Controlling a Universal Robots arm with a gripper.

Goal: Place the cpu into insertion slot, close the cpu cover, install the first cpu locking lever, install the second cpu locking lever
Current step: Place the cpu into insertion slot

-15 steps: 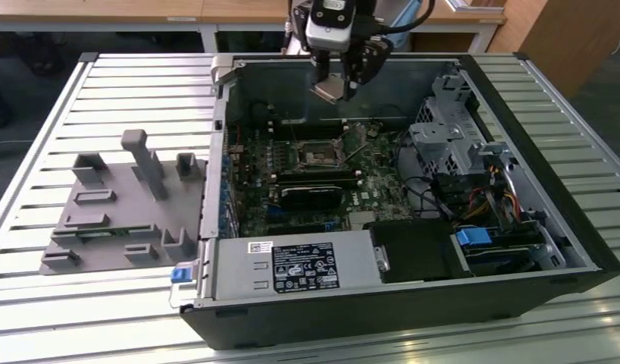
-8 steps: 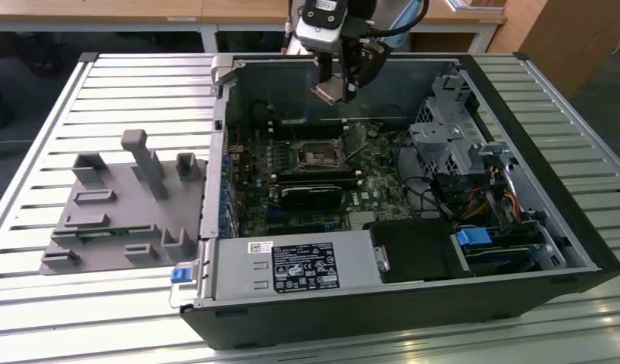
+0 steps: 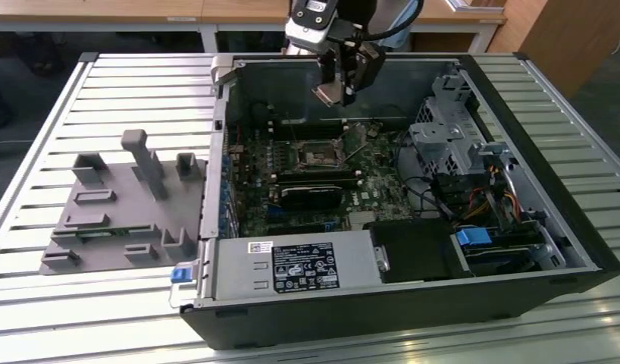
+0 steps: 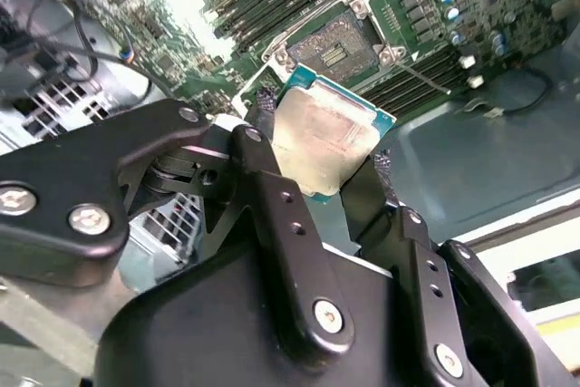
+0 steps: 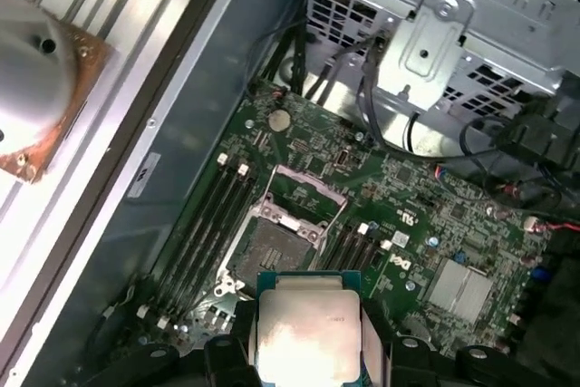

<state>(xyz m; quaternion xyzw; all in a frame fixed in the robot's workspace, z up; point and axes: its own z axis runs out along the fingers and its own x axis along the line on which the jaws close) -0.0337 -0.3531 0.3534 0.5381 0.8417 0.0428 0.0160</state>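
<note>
Note that the gripper (image 3: 337, 89) holds the chip (image 4: 326, 138) by two opposite edges, its fingers (image 4: 263, 120) set wide on it, above the open computer case (image 3: 391, 311). In the exterior view you find the socket (image 3: 318, 154) at 6 o'clock from the gripper, well apart from it, contacts uncovered. In the first wrist view the cover (image 5: 306, 189) stands raised beside the socket.

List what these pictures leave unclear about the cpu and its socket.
cpu underside: turned away from both wrist views.
cpu side edges: covered by the gripper fingers, second wrist view.
insertion slot contacts: too small, exterior view.
insertion slot near edge: behind the cpu, first wrist view.
</note>
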